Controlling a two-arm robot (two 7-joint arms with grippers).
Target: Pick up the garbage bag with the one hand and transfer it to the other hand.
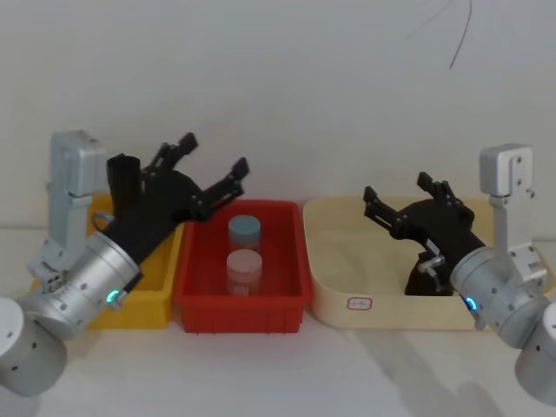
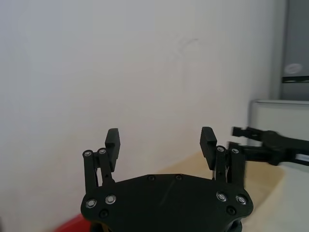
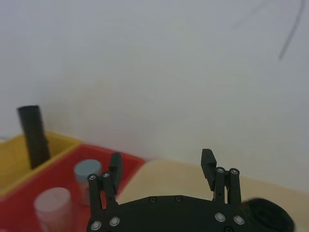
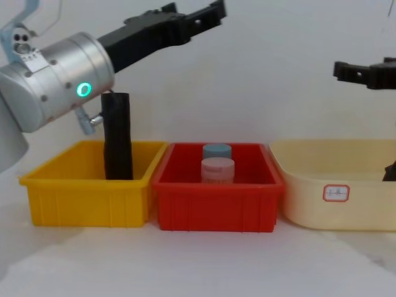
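Left hand (image 1: 213, 155) and right hand (image 1: 397, 187) gape wide, both empty.

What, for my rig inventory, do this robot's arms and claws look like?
Both arms are fat silver-grey cylinders with rounded joints. The left arm carries a green glowing ring light, and the right arm has a small bluish light. The left claw and right claw are matte black, each with two angular linked fingers dotted with silver screw heads.
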